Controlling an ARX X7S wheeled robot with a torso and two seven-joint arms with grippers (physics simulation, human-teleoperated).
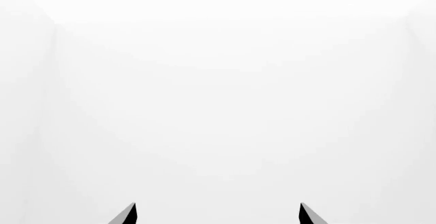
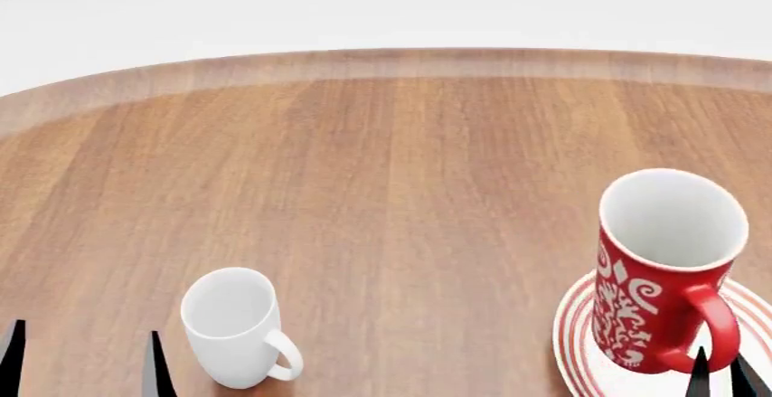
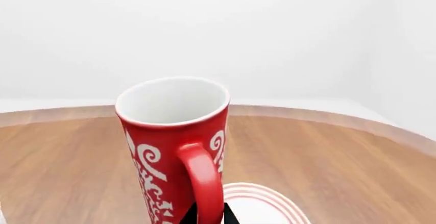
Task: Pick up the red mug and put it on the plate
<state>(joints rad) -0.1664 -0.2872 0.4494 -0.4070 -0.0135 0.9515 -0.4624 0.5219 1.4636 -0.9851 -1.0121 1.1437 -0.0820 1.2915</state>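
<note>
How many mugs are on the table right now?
1. The red mug is held in the air by the right gripper. The white mug stands on the wood at the near left. The frame edges may hide more.

We see the red mug point(image 3: 173, 147) upright at the centre of the frame, its white inside open and its loop handle facing us. At the bottom edge, dark fingertips point(image 3: 189, 215) flank the handle. The plate point(image 3: 262, 206) shows at lower right on the wooden table point(image 3: 340, 157).
</note>
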